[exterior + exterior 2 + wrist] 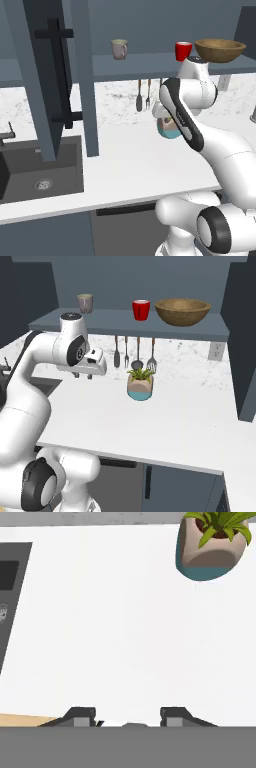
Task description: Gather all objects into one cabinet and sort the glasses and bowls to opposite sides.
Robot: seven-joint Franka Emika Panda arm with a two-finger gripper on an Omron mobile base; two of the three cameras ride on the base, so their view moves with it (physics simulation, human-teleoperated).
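Mugs and bowl stand in a row on the open cabinet shelf (pixel 125 323) above the white tabletop (pixel 165 421). The taupe mug (pixel 85 303) is at the left end, upright with its mouth up; in the left base view its handle points right. To its right, well apart, the short red cup (pixel 141 309) stands upright, and just beside that the wide wooden bowl (pixel 182 311) sits mouth up, its breadth running along the shelf. The cabinet door (pixel 45 75) with its long black bar handle (pixel 62 75) hangs swung out at the left, above the dark sink (pixel 40 172).

Below the shelf, kitchen utensils (pixel 134 353) hang vertically against the marbled wall. On the tabletop in front of them stands the small teal-and-peach vessel (pixel 139 388), upright, teal at its base and peach above, with a green plant growing out of its top.

The pincer (pixel 128 717) hangs over bare tabletop, left of the vessel and apart from it. Its two fingertips (pixel 80 716) stand partly apart with nothing between them; it holds nothing. In the hand view the vessel sits at the upper right and the sink edge at the left.
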